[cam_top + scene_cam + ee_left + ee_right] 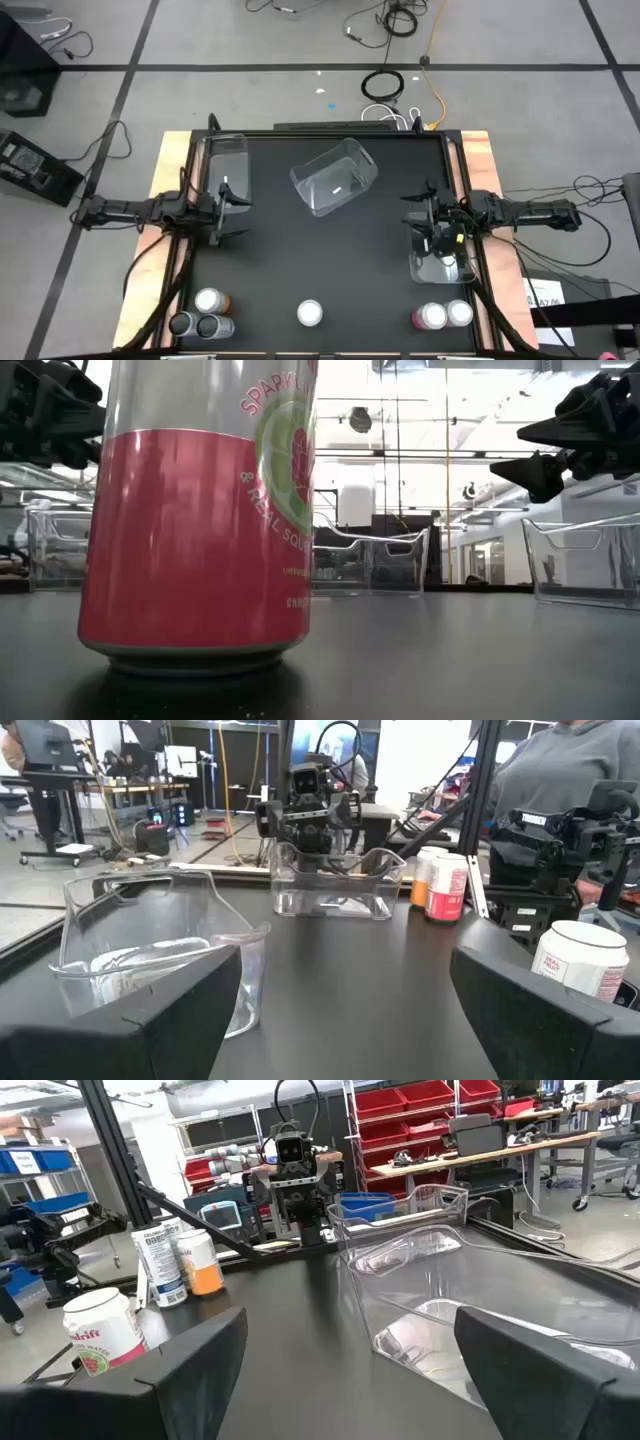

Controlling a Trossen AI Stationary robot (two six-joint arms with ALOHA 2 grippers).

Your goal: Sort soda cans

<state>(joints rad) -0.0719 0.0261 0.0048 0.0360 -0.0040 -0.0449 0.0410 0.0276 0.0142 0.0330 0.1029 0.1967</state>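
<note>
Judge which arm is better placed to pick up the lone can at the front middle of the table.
Neither clearly: the lone can sits about midway between the open left gripper and open right gripper. Left is perhaps marginally nearer, but that's a hedged call.

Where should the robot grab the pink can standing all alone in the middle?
Probably around the smooth round sides of the lone upright red-pink soda can, jaws coming straight down over its silver top. It stands apart from the other cans, so both sides are free, and its straight sides suit flat fingers.
</note>
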